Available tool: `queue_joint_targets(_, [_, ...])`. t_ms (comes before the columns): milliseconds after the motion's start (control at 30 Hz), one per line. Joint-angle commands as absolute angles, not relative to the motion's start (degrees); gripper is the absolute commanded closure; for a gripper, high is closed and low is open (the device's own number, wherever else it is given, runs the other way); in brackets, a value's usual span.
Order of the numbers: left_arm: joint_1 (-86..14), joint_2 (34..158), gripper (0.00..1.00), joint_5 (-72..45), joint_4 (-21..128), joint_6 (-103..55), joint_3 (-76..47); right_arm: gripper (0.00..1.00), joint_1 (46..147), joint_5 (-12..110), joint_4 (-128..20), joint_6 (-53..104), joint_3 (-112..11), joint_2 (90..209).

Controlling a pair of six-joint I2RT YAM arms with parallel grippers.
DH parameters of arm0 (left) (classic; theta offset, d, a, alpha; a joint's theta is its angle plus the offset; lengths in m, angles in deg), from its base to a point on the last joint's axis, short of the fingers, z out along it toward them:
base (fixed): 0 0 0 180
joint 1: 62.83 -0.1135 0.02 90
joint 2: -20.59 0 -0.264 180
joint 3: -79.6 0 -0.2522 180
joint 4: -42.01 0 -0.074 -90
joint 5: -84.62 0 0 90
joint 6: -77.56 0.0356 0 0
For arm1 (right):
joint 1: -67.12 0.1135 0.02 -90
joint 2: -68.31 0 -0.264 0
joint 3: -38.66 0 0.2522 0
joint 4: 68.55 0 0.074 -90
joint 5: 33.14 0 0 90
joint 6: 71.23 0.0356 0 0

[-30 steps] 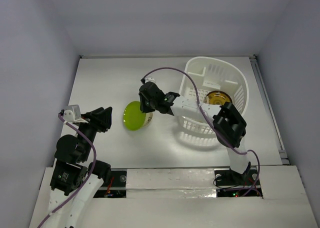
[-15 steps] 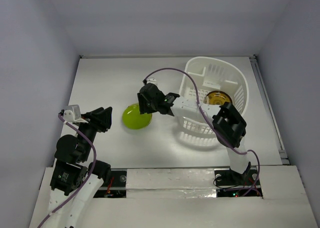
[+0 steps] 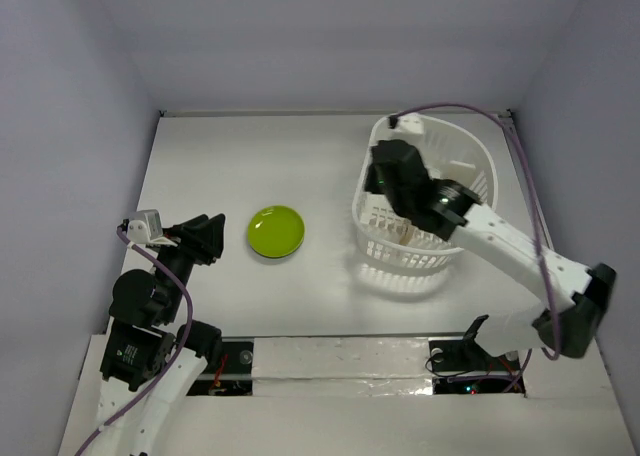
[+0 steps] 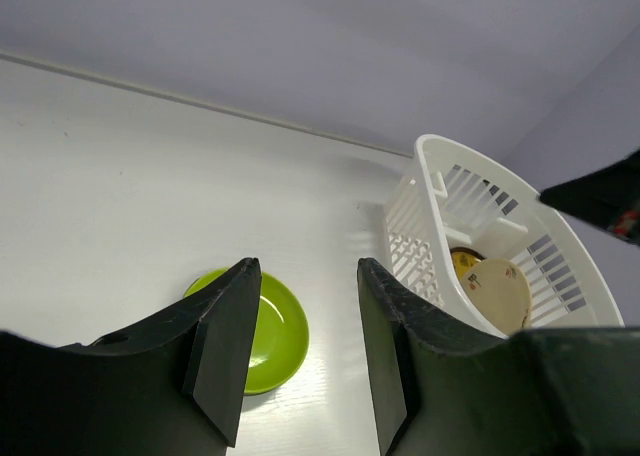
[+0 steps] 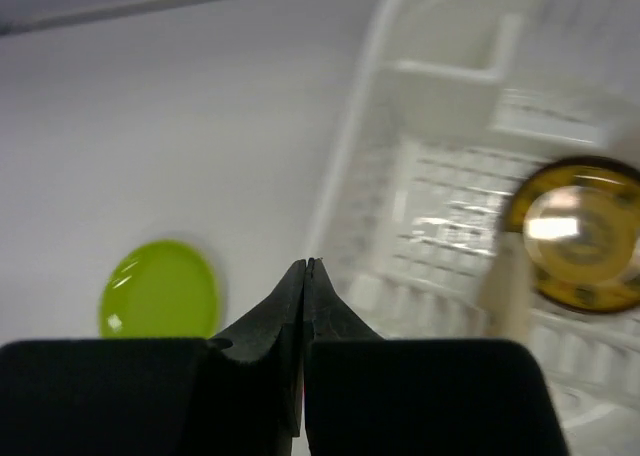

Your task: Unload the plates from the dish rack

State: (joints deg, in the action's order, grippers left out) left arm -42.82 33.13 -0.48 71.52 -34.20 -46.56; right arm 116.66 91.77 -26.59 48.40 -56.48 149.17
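The lime green plate (image 3: 277,232) lies flat on the table left of the dish rack (image 3: 470,166); it also shows in the left wrist view (image 4: 268,328) and the right wrist view (image 5: 160,288). My right gripper (image 3: 383,179) hangs over the rack's left part, shut and empty (image 5: 308,266). In the rack (image 5: 440,106) lie a yellow-orange plate (image 5: 580,234) and a cream plate (image 5: 503,288), both also in the left wrist view: the yellow-orange plate (image 4: 461,264) and the cream plate (image 4: 502,294). My left gripper (image 3: 207,238) is open and empty, left of the green plate (image 4: 305,351).
The white table (image 3: 230,156) is enclosed by grey walls. The right arm's purple cable (image 3: 455,107) arcs over the rack's far rim. The rack's small inner compartment (image 5: 450,96) sits at its far side.
My right gripper has let go of the green plate, which now lies flat on the table. The right arm has swung right and now hangs over the rack. The left arm has not moved.
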Motion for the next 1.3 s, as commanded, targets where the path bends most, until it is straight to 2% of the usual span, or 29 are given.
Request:
queue_joint_targets(0, [-43.1, 33.1, 0.6, -1.4, 68.9, -34.1, -46.7, 1.0, 108.4, 98.8, -17.5, 49.6, -48.8, 142.6])
queue_joint_targets(67, [-43.1, 33.0, 0.6, -1.7, 68.8, -34.1, -46.7, 0.97, 105.0, 95.3, -16.2, 48.5, -46.7, 140.7])
queue_joint_targets(133, [-43.1, 33.1, 0.6, -1.7, 68.8, -34.1, -46.7, 0.79, 102.7, 94.6, -13.2, 47.5, -45.7, 140.6])
queue_joint_targets(167, [-43.1, 33.0, 0.6, -1.7, 68.8, -34.0, -46.7, 0.6, 102.7, 95.5, -12.1, 47.4, -45.8, 141.2])
queue_joint_targets(267, [-43.1, 33.0, 0.6, -1.7, 68.9, -34.0, -46.7, 0.38, 101.6, 95.6, -10.0, 46.4, -45.8, 143.7])
queue_joint_targets(367, [-43.1, 32.8, 0.6, -1.4, 69.0, -34.1, -46.7, 0.35, 100.9, 93.2, -11.4, 44.9, -45.9, 146.2])
queue_joint_targets(433, [-43.1, 32.8, 0.6, -1.3, 69.0, -34.1, -46.7, 0.35, 100.3, 91.8, -12.2, 44.0, -46.0, 148.8])
queue_joint_targets(533, [-43.1, 32.5, 0.6, -1.2, 69.0, -34.1, -46.7, 0.41, 99.8, 92.1, -12.3, 43.6, -46.3, 151.5])
queue_joint_targets(633, [-43.1, 32.5, 0.6, -1.3, 69.0, -34.1, -46.7, 0.52, 99.8, 93.9, -12.3, 43.8, -46.7, 154.0])
queue_joint_targets(667, [-43.1, 32.5, 0.6, -1.3, 69.0, -34.1, -46.7, 0.6, 99.8, 94.2, -12.3, 43.8, -46.8, 154.4])
queue_joint_targets(733, [-43.1, 32.5, 0.6, -1.3, 69.0, -34.1, -46.7, 0.67, 99.8, 94.5, -12.1, 43.8, -47.4, 154.4])
queue_joint_targets(800, [-43.1, 32.5, 0.6, -1.3, 69.0, -34.1, -46.6, 0.79, 99.8, 95.4, -11.5, 43.6, -48.7, 154.3])
queue_joint_targets(1267, [-43.1, 32.3, 0.6, -1.4, 69.0, -34.1, -46.6, 1.0, 99.8, 99.7, -6.2, 38.9, -55.2, 151.9])
